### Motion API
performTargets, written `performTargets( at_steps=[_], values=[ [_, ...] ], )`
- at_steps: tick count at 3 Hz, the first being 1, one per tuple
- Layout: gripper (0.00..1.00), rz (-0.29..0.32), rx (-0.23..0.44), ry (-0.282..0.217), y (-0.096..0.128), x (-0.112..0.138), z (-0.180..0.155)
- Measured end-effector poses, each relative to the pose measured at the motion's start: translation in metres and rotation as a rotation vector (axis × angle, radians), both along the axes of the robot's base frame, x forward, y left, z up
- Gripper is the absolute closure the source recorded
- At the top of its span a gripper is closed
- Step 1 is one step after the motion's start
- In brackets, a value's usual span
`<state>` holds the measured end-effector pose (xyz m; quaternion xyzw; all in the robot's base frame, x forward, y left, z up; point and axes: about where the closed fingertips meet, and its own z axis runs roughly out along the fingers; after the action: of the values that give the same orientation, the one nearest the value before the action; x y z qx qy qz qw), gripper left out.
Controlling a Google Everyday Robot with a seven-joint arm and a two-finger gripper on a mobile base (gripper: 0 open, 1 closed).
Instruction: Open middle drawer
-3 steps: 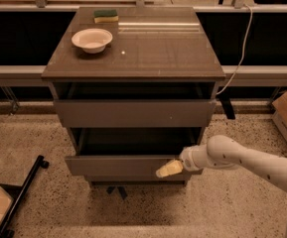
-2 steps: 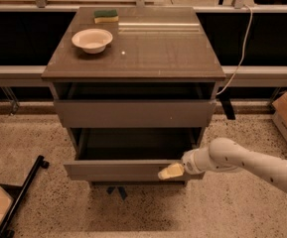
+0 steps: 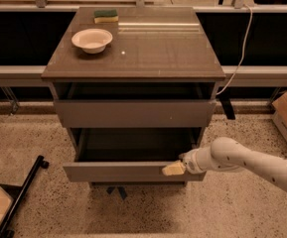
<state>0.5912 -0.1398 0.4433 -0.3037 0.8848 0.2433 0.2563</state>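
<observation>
Hand [image 3: 174, 168] touches right front edge of middle drawer [image 3: 118, 172].

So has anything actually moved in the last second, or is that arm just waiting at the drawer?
The middle drawer has slid a little further out toward the camera, and the gripper, at the top edge of its front near the right end, came along with it. The bowl and sponge on the cabinet top and the drawer above stayed put.

Middle drawer [image 3: 118, 172] partly open, gripper [image 3: 174, 169] at front
</observation>
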Motion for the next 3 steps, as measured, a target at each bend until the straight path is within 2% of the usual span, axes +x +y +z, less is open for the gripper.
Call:
performTargets(
  at_steps=[1,2,3],
  values=[
    [0.05,0.000,0.000,0.000,0.000,0.000,0.000],
    [0.00,-0.032,0.008,0.065,-0.008,-0.027,-0.005],
    [0.00,-0.032,0.008,0.065,-0.008,-0.027,-0.005]
  ],
)
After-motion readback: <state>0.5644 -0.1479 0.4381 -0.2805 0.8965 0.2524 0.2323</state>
